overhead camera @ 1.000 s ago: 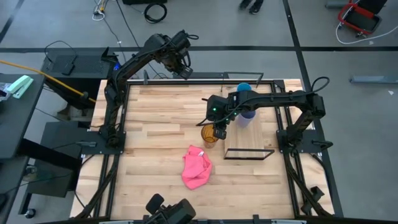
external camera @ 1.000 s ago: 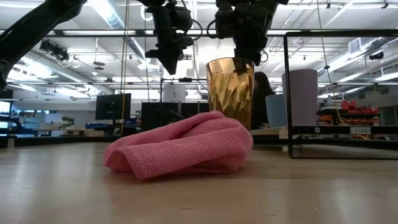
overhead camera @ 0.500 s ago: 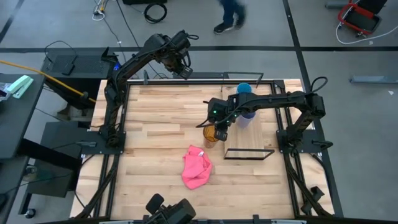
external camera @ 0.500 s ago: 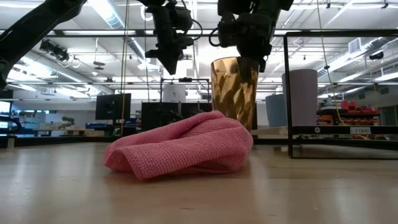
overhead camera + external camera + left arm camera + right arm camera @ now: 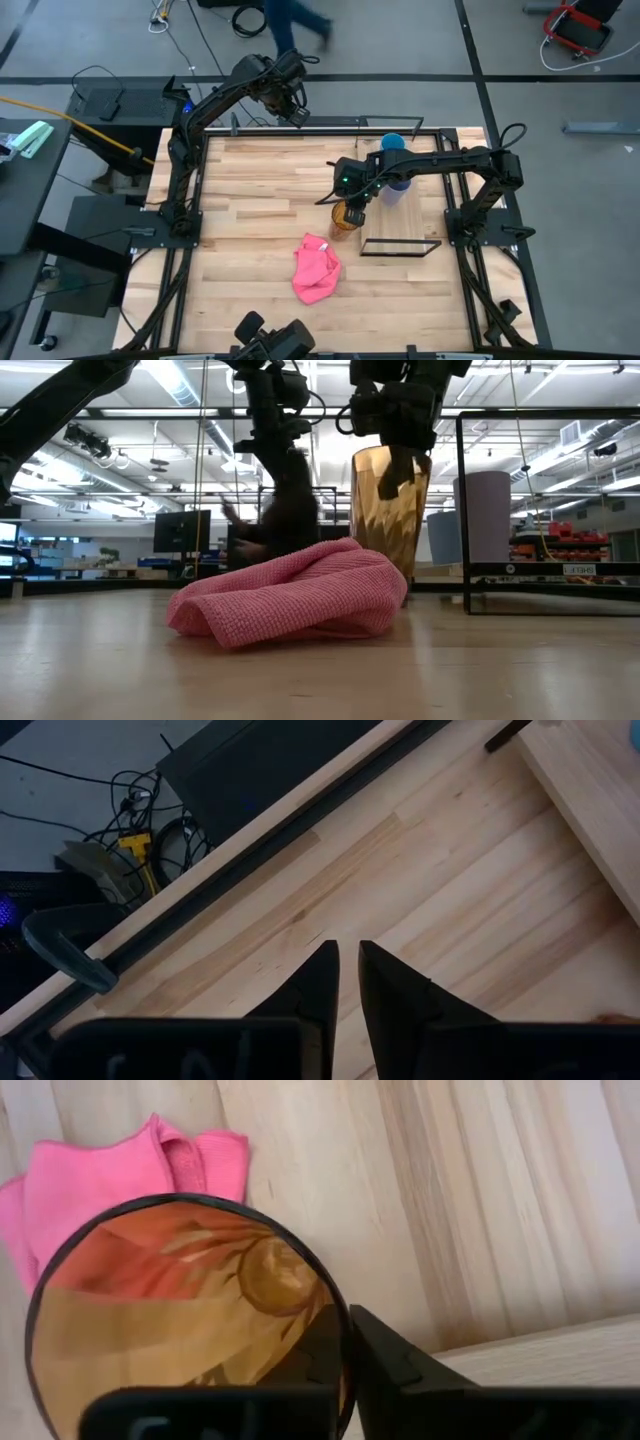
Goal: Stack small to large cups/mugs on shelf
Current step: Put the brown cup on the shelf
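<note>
The amber cup (image 5: 342,219) stands on the table just left of the shelf (image 5: 412,222), its base hidden behind the pink cloth (image 5: 290,600) in the low view. My right gripper (image 5: 353,208) is shut on this cup from above. A lavender cup (image 5: 398,188) stands on its base on the shelf board. The light blue cup (image 5: 393,143) stands farther back, near the far edge. My left gripper (image 5: 297,114) hangs shut above the table's far edge with nothing in it; the left wrist view shows its fingertips (image 5: 345,960) nearly together. My right gripper pinches the amber cup's rim (image 5: 338,1312) on the side toward the shelf, one finger (image 5: 397,470) inside the cup and one finger (image 5: 385,1355) outside. The fingers come from above, pointing down. The cup stays upright; whether its base is on the table cannot be told.
The pink cloth (image 5: 316,268) lies crumpled on the table near the cup's front left. The shelf's thin black frame (image 5: 400,247) stands at its near end. A person (image 5: 290,18) walks on the floor beyond the far edge.
My right gripper has shut on the amber cup's rim, one finger going inside. The cup has shifted a little toward the table's right, toward the shelf, and stays upright. A person has walked leftward behind the table.
</note>
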Robot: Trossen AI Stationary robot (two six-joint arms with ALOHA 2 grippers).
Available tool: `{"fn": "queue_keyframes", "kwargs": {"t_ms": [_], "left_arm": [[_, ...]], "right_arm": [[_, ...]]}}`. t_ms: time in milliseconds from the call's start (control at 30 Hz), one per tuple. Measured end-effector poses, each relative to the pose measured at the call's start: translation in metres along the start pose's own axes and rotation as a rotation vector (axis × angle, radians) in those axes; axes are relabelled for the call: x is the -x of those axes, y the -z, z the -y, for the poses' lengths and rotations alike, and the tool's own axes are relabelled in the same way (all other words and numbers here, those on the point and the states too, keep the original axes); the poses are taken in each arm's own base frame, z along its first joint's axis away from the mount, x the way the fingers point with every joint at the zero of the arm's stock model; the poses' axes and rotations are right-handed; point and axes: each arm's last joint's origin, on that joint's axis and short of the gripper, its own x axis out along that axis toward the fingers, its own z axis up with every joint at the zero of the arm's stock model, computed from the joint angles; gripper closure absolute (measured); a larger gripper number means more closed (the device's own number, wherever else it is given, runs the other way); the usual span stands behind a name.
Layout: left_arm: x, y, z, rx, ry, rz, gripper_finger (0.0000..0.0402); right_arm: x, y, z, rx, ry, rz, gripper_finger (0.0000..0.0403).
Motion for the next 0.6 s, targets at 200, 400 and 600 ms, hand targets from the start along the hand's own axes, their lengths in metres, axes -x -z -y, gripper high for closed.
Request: {"fn": "queue_keyframes", "kwargs": {"t_ms": [200,400,600], "left_arm": [[0.000,0.000,0.000,0.000,0.000,0.001,0.0354],[0.000,-0.001,0.000,0.000,0.001,0.006,0.0362],[0.000,-0.001,0.000,0.000,0.001,0.005,0.0361]], "right_arm": [[0.001,-0.001,0.000,0.006,0.003,0.003,0.0389],[0.037,-0.015,-0.006,0.060,0.003,0.027,0.0394],[0.106,-0.026,-0.011,0.116,0.096,0.074,0.0396]]}}
